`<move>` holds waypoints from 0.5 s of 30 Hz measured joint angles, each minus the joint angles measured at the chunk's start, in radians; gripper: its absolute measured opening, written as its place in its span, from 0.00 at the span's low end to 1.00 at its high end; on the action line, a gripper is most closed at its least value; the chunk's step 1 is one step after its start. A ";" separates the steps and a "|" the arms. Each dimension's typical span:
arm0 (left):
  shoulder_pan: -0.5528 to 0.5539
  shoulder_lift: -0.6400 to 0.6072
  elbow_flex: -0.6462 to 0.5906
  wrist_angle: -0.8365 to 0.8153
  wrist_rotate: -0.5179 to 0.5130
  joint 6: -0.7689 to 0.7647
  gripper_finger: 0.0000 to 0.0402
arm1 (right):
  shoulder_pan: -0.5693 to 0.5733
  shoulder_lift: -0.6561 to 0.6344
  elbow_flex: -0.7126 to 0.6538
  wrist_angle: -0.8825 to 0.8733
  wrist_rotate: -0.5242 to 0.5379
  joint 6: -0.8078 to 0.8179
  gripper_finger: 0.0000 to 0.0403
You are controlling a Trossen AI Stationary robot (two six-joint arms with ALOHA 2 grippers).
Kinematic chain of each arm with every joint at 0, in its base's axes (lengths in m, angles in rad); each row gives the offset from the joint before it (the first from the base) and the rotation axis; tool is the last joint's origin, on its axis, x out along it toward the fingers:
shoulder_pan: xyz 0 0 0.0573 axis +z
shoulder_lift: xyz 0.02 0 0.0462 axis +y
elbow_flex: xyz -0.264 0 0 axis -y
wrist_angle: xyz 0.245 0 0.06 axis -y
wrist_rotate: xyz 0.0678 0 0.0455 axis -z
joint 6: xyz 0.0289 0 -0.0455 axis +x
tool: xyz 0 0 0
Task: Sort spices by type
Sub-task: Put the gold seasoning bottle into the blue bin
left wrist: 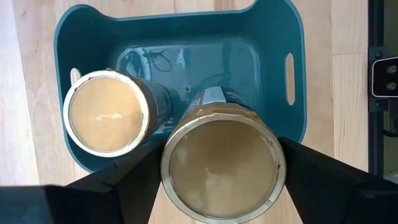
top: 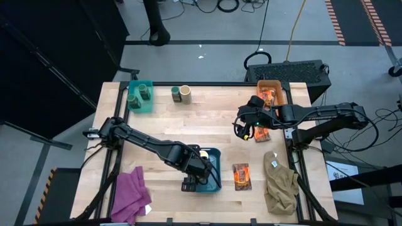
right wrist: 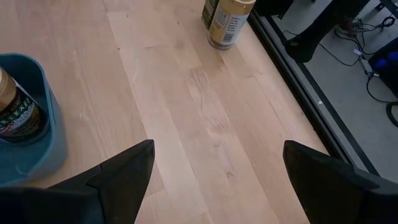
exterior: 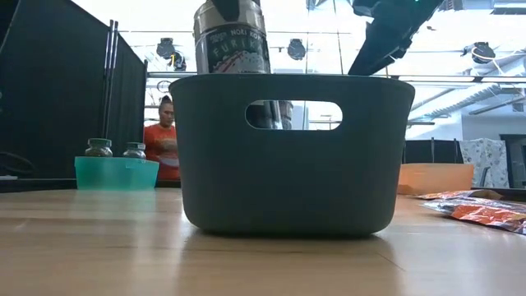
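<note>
You're part done: two green jars (top: 139, 94) in teal bin (top: 151, 105), packet in orange bin (top: 281, 94). Left tool (top: 200, 171) holds cream-top jar (left wrist: 222, 163) over blue bin (top: 217, 168), one inside. Right tool (top: 242, 129) wide, empty. Left: two far jars (top: 181, 93), loose packets (top: 241, 176)

Two dark, black-jointed robot arms (top: 151, 145), black cables along the links; each wrist ends in broad, matte black wedge-shaped fingers (right wrist: 124, 171).

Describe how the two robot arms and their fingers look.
Both arms are dark, nearly black, built of slim jointed segments. The left arm reaches in from the table's left edge, the right arm from its right edge. The right gripper carries looping dark cables and an orange-yellow detail. In the wrist views, the fingers are broad, matte-black wedges.
</note>
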 joint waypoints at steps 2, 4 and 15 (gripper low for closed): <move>0.000 0.000 0.000 0.005 0.000 0.000 0.75 | 0.000 0.000 0.000 0.000 0.000 0.000 0.84; 0.000 0.000 0.000 0.006 0.000 0.000 0.76 | 0.000 0.000 0.000 0.000 0.000 0.000 0.84; 0.000 -0.001 0.000 0.011 0.000 -0.001 0.76 | 0.000 0.000 0.000 0.000 0.000 0.000 0.84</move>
